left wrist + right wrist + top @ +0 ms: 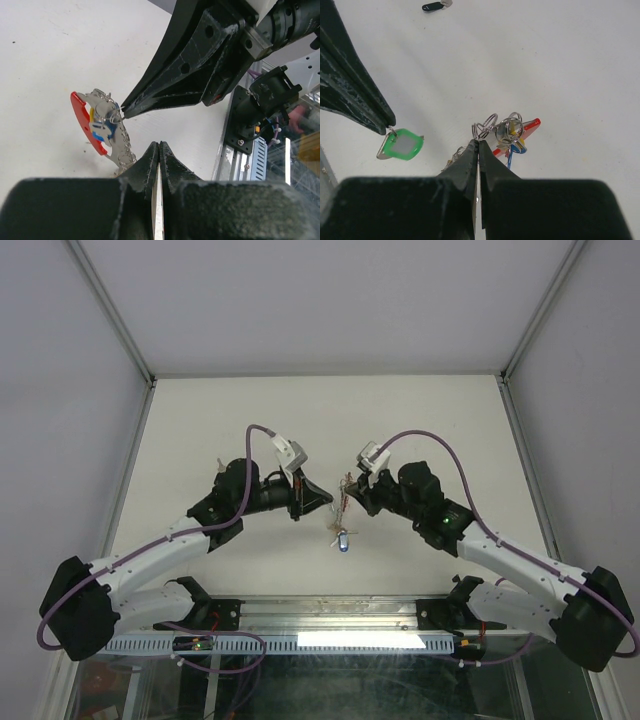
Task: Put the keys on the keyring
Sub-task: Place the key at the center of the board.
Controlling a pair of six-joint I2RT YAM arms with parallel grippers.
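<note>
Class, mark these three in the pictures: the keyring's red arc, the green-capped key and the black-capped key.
red arc (81, 117), left wrist view, middle of the curved plastic.
green-capped key (402, 145), right wrist view, centre of its head.
black-capped key (432, 6), right wrist view, on the black cap.

White arm links, black joints, purple cables; left claw, right claw black, tapered.

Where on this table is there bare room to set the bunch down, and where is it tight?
Free: the far half of the table, beyond the arms up to the back wall, and the strips outside each arm. Crowded: the centre, where the left gripper with the green key and the right gripper with the keyring nearly meet.
</note>
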